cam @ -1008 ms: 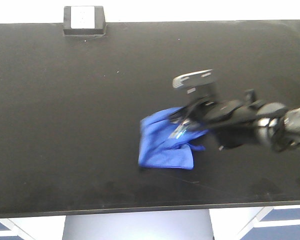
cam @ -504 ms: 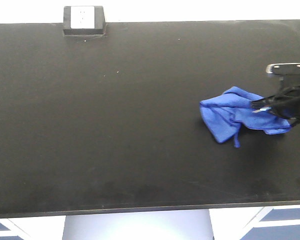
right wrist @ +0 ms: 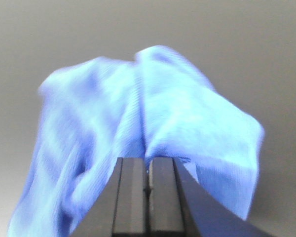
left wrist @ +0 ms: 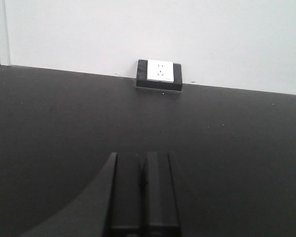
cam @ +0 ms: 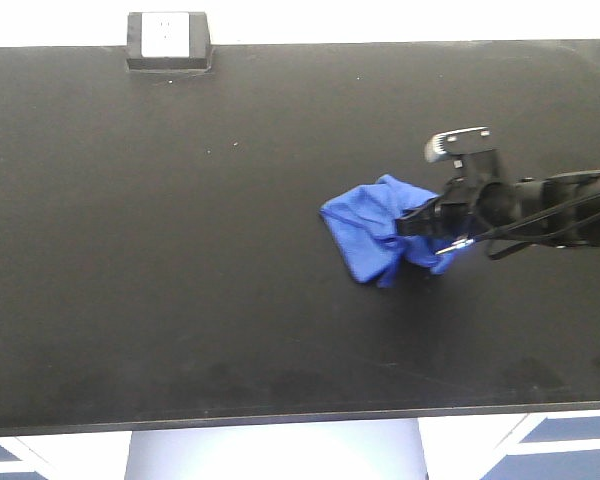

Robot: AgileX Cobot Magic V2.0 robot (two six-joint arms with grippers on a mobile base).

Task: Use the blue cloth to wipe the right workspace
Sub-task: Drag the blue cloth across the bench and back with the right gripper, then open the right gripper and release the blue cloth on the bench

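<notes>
Matte black bench fills nearly the whole front view, with a pale wall strip along its far edge and white cabinet framing below its near edge. Since half a second ago the right tool has swung back from the right border of that view toward the middle, dragging the blue cloth with it; a second ago both sat further left again and nearer the front edge, so the stroke has gone out to the right and partly returned. The right tool's two flat fingers are pressed together with only a thin seam between them, and a fold of the cloth is pinched at their tips. From there the cloth spreads away from the tool in a bunched, ridged heap, most of it lying on the bench on the side facing the small black box with its white face. That box stands at the far edge of the bench, well apart from the cloth, diagonally across the surface from it. The left tool shows in its own wrist view with its fingers closed flat against each other and nothing between them, above bare bench and pointing toward the same box against the wall.
</notes>
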